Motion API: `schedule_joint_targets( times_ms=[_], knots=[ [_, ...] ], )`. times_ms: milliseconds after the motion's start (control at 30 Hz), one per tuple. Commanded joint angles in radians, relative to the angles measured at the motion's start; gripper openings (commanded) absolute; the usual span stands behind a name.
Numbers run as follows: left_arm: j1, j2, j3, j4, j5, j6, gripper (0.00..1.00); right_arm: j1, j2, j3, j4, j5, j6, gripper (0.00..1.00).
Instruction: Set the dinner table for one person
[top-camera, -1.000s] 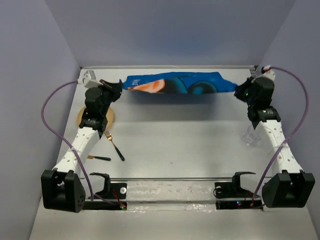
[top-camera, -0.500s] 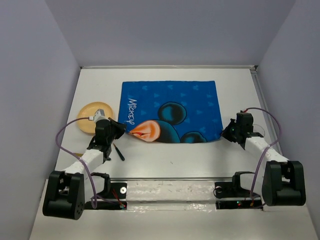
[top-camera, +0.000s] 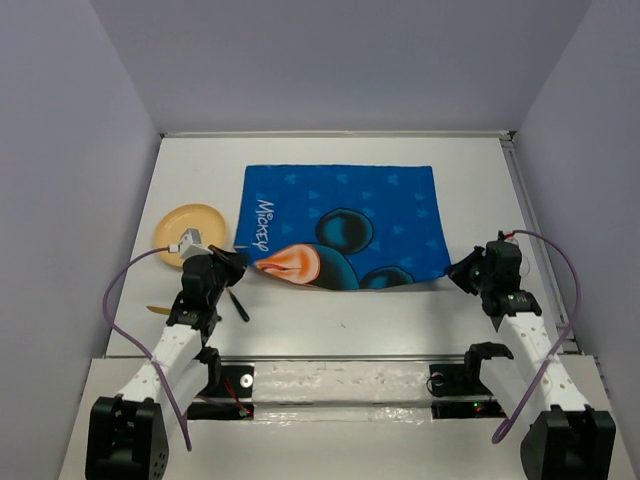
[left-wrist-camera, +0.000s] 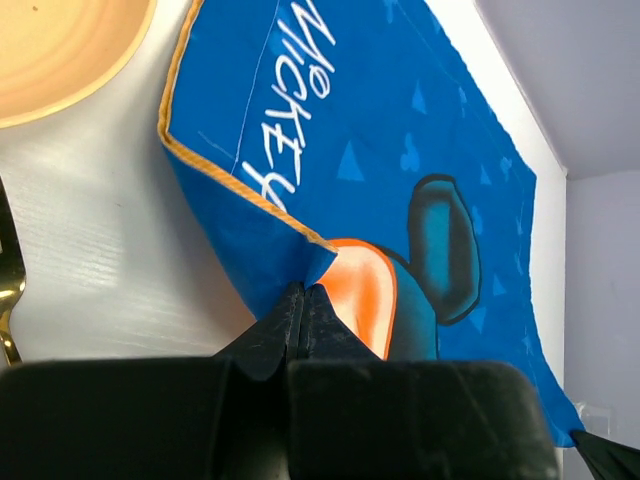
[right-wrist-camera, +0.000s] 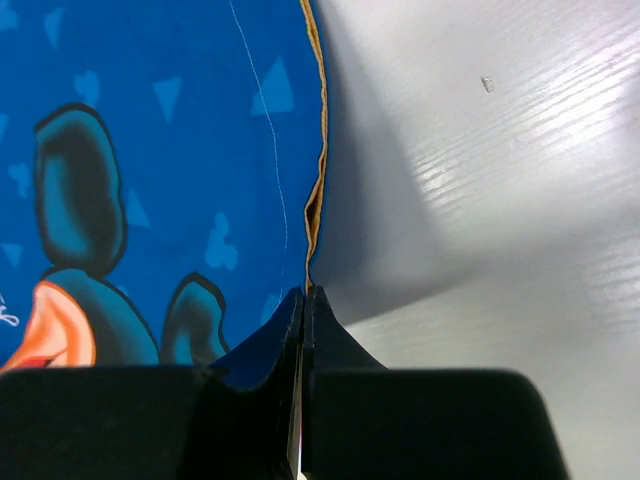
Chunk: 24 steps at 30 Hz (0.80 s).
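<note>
A blue cartoon-printed cloth placemat (top-camera: 345, 220) lies spread on the white dinner table (top-camera: 350, 320). It also shows in the left wrist view (left-wrist-camera: 400, 120) and in the right wrist view (right-wrist-camera: 170, 130). My left gripper (top-camera: 240, 262) is shut on the placemat's near left corner, jaws pinched on the cloth (left-wrist-camera: 303, 292). My right gripper (top-camera: 455, 272) is shut on the near right corner (right-wrist-camera: 304, 292). Both corners are held slightly above the table.
A yellow plate (top-camera: 188, 232) sits left of the placemat and also shows in the left wrist view (left-wrist-camera: 60, 50). A fork with a black handle (top-camera: 236, 303) lies by my left gripper. Another utensil (top-camera: 155, 309) lies near the left arm.
Both arms have pulled the placemat from held up at the far side down and toward the near edge. It now lies spread flat on the table, with both corners still gripped.
</note>
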Motion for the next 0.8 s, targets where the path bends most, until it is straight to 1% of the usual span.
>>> schedule_joint_targets(
  times_ms=[0, 33, 200, 367, 433, 533, 633, 700, 733, 767],
  knots=[
    [0.006, -0.06, -0.005, -0.064, -0.014, -0.006, 0.0, -0.008, -0.072, 0.02, -0.098, 0.055, 0.033, 0.0],
    [0.006, -0.068, -0.006, -0.072, -0.014, -0.015, 0.0, -0.008, -0.078, 0.028, -0.122, 0.072, 0.034, 0.0],
    [0.006, -0.071, 0.001, -0.109, 0.006, -0.021, 0.0, -0.008, -0.081, 0.034, -0.15, 0.062, 0.051, 0.0],
    [0.006, -0.15, -0.005, -0.184, -0.007, -0.035, 0.0, -0.008, -0.087, 0.045, -0.156, 0.09, 0.052, 0.0],
    [0.006, -0.195, 0.008, -0.213, -0.029, -0.035, 0.09, -0.008, -0.078, 0.056, -0.156, 0.099, 0.039, 0.0],
    [0.006, -0.229, 0.032, -0.251, -0.043, -0.028, 0.14, -0.008, -0.062, 0.085, -0.159, 0.101, 0.031, 0.0],
    [0.006, -0.23, 0.044, -0.264, -0.031, -0.026, 0.21, -0.008, -0.059, 0.1, -0.164, 0.138, 0.026, 0.0],
    [0.006, -0.233, 0.044, -0.268, -0.02, -0.026, 0.22, -0.008, -0.062, 0.099, -0.168, 0.138, 0.023, 0.01],
    [0.006, -0.242, 0.044, -0.27, -0.02, -0.023, 0.3, -0.008, -0.064, 0.096, -0.173, 0.139, 0.022, 0.04],
    [0.006, -0.25, 0.041, -0.271, -0.02, -0.021, 0.38, -0.008, -0.068, 0.096, -0.173, 0.135, 0.023, 0.1]
  ],
)
